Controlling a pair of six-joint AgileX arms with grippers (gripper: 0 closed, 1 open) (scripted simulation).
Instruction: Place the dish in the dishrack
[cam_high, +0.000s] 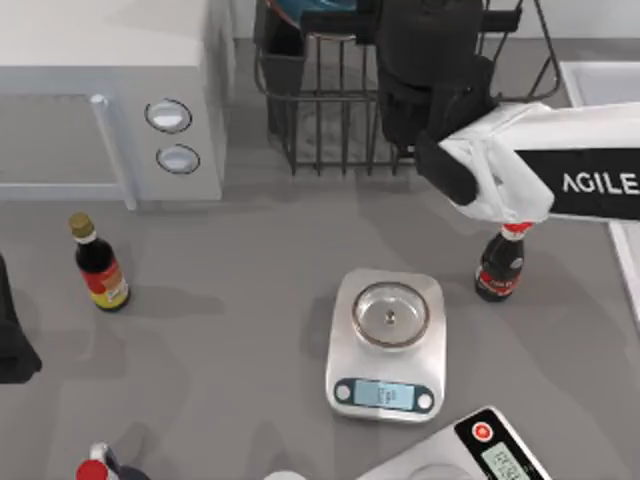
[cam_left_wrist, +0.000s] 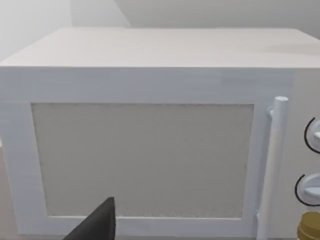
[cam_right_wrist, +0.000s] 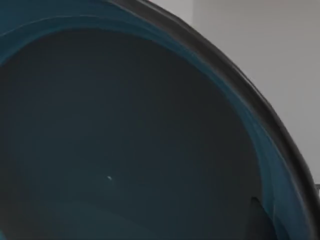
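The dishrack (cam_high: 330, 120), a black wire basket with a dark cup (cam_high: 283, 62) at its left corner, stands at the back of the table. My right arm reaches over it from the right. A teal-blue sliver of the dish (cam_high: 298, 10) shows above the rack's left end, at the tip of my right gripper (cam_high: 345, 20), which is shut on it. Very close in the right wrist view is the dish (cam_right_wrist: 125, 125), with its dark inside and blue curved rim. My left gripper (cam_high: 12, 345) is parked at the table's left edge.
A white microwave (cam_high: 100, 90) stands left of the rack and faces the left wrist camera as the microwave (cam_left_wrist: 150, 150). A silver scale (cam_high: 388, 345) sits mid-table, with a cola bottle (cam_high: 500, 265) to its right and a soy bottle (cam_high: 100, 265) at the left. A second scale (cam_high: 480, 455) lies front right.
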